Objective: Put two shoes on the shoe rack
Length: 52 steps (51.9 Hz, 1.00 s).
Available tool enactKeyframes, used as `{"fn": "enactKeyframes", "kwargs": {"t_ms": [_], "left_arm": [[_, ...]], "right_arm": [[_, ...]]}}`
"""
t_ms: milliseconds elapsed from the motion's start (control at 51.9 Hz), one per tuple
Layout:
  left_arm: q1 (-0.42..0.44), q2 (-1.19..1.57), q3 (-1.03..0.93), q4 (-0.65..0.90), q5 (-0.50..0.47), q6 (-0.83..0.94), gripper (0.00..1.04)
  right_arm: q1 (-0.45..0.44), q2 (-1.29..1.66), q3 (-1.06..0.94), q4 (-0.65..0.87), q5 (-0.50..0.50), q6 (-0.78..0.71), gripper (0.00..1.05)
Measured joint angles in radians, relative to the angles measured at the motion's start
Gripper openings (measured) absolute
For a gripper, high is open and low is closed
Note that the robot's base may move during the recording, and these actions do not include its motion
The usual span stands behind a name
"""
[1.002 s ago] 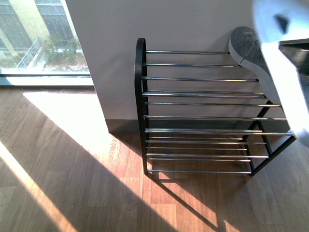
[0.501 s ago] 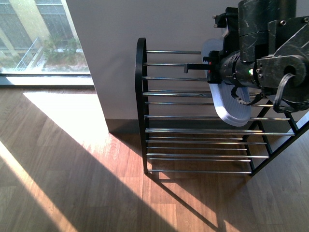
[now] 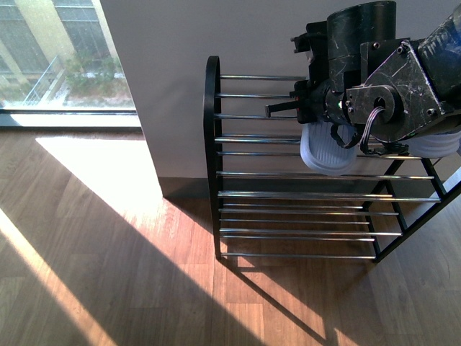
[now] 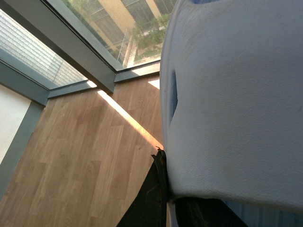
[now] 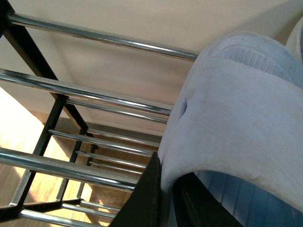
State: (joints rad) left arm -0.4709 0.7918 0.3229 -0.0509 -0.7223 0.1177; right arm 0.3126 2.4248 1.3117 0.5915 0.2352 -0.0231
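Observation:
A black arm [image 3: 374,79] reaches over the right end of the shoe rack [image 3: 288,175]. Below it the pale ribbed sole of a shoe [image 3: 328,155] hangs against the upper chrome rods. In the right wrist view my right gripper [image 5: 168,170] is shut on the pale blue fabric of that shoe [image 5: 227,118], close to the rack's rods [image 5: 85,90]. In the left wrist view my left gripper [image 4: 173,184] is shut on the edge of the other shoe [image 4: 227,94], which fills most of that view above the wooden floor. The left arm cannot be made out in the front view.
The rack stands against a pale wall [image 3: 173,72] on a wooden floor [image 3: 108,274] with a sunlit patch. A large window [image 3: 57,58] lies to the left. Another pale shape [image 3: 441,143] shows at the right edge under the arm.
A second ago a blurred shoe crossed the right edge of the front view. The arm has since come into view and moved left, and the pale sole has turned and shifted left over the upper rods.

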Motion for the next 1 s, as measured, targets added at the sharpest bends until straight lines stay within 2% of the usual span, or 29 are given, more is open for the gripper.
{"fn": "enactKeyframes", "kwargs": {"t_ms": [77,270,405,443,520,771,1002], "left_arm": [[0.0,0.0,0.0,0.0,0.0,0.0,0.02],[0.0,0.0,0.0,0.0,0.0,0.0,0.02],[0.0,0.0,0.0,0.0,0.0,0.0,0.02],[0.0,0.0,0.0,0.0,0.0,0.0,0.02],[0.0,0.0,0.0,0.0,0.0,0.0,0.02],[0.0,0.0,0.0,0.0,0.0,0.0,0.02],[0.0,0.0,0.0,0.0,0.0,0.0,0.02]], "right_arm": [[-0.007,-0.007,-0.008,0.016,-0.004,-0.005,0.21],[-0.041,-0.143,-0.18,0.115,-0.058,-0.012,0.6],[-0.031,-0.238,-0.279,0.17,-0.106,-0.02,0.79],[-0.021,-0.258,-0.299,0.187,-0.107,-0.034,0.87],[-0.011,-0.258,-0.296,0.192,-0.105,-0.053,0.97],[0.003,-0.177,-0.213,0.134,-0.068,-0.07,0.96],[0.01,-0.339,-0.359,0.199,-0.172,-0.031,0.96]]}}
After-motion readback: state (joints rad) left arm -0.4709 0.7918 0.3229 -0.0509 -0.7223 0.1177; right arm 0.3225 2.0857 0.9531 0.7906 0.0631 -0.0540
